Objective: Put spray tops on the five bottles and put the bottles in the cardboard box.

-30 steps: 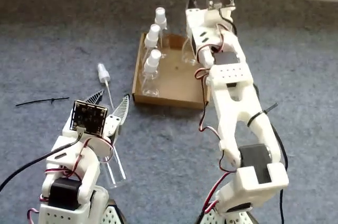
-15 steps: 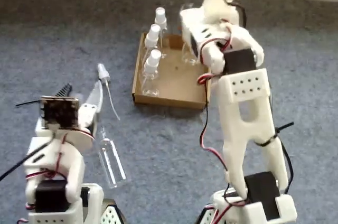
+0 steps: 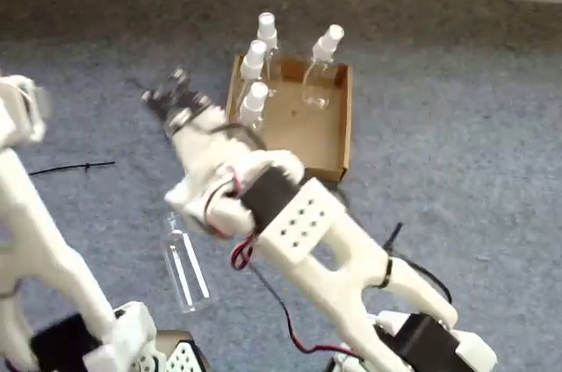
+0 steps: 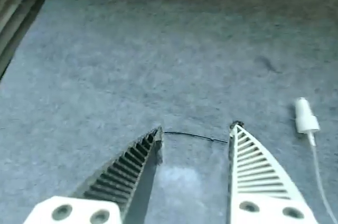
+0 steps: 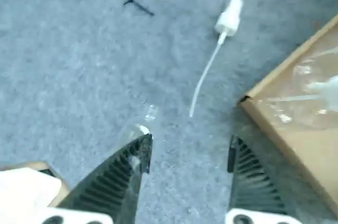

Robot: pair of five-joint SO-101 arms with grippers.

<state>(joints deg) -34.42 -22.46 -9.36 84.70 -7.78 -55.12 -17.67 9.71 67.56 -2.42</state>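
Soft even light, arms motion-blurred

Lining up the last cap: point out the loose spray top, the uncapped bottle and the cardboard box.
loose spray top (image 5: 229, 17), right wrist view, white head.
uncapped bottle (image 3: 183, 260), high view, mid body.
cardboard box (image 3: 312, 131), high view, bare floor.
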